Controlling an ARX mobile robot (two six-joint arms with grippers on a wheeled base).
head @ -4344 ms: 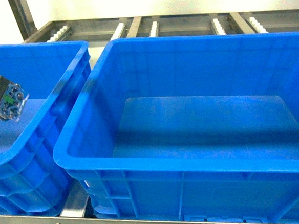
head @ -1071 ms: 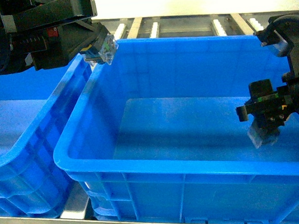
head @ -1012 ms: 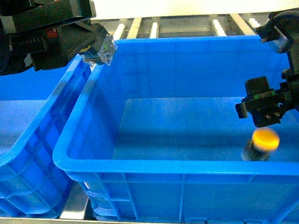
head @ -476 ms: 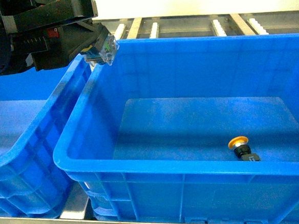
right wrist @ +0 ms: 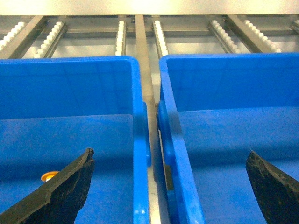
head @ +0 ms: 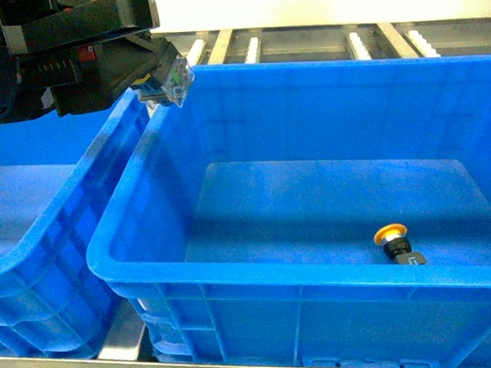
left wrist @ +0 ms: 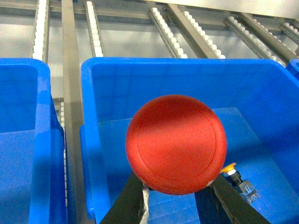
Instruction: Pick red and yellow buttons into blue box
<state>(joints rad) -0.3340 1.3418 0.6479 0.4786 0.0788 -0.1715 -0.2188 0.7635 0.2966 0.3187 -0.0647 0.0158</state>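
Note:
My left gripper [head: 159,77] hangs over the far-left corner of the blue box [head: 261,280], shut on the red button. In the head view only the button's clear base [head: 171,81] shows. Seen from the left wrist, the red cap [left wrist: 176,143] fills the space above the gripper [left wrist: 176,183], whose black fingers [left wrist: 133,200] press in from both sides. The yellow button [head: 394,241] lies on its side on the box floor, near the front right; the same button [left wrist: 233,171] shows beneath the red cap. My right gripper [right wrist: 169,153] is open and holds nothing. It is out of the head view.
A second blue crate [head: 39,249] stands against the box's left side. A further crate [right wrist: 224,84] sits to its right across a narrow metal rail [right wrist: 145,84]. Roller tracks [head: 303,41] run behind, and a steel shelf edge [head: 115,361] runs along the front.
The right gripper let go of the yellow button over the box, and the button fell and came to rest on the floor. The right arm then left the head view. The left arm is unmoved.

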